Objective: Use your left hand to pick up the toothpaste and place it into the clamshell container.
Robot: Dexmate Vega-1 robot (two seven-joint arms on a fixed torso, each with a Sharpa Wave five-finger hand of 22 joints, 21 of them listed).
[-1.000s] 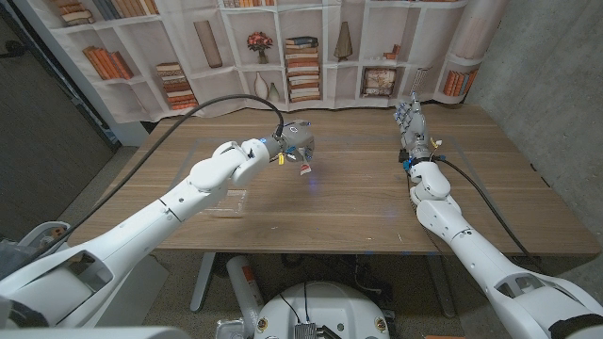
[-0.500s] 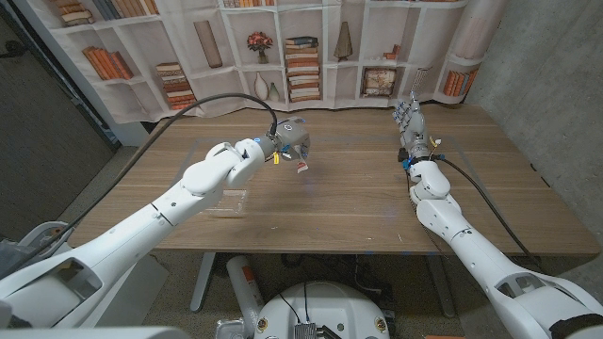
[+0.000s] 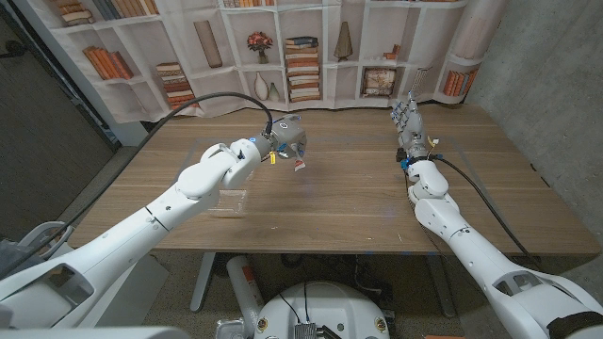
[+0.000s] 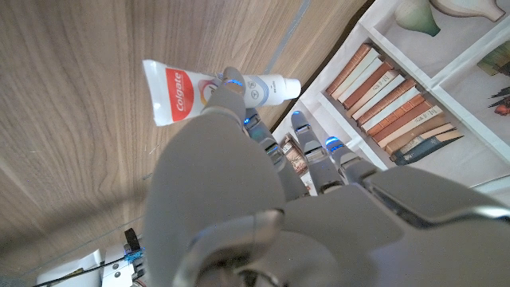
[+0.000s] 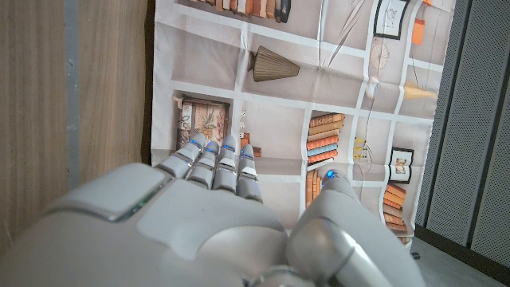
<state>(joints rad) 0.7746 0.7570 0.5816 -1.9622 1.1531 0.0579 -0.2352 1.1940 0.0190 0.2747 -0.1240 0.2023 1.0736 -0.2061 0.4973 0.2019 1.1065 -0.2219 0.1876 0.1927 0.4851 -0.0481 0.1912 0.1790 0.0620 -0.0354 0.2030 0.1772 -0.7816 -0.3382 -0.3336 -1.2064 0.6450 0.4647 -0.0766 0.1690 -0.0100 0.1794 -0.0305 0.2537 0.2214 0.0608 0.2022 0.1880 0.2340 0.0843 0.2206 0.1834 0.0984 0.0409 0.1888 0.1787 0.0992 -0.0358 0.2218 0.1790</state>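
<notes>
Left hand fingers apparently pinch the toothpaste; right hand fingers extended together, empty.

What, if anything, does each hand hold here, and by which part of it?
The left hand holds the toothpaste, pinched around the tube's middle, between crimped end and cap. The right hand holds nothing, fingers extended.

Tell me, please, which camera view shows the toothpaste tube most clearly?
The left wrist view: the toothpaste shows there with its red label and white cap legible, pinched by the left hand above the table. In the head view it is a small white-and-red sliver under the left hand.
</notes>
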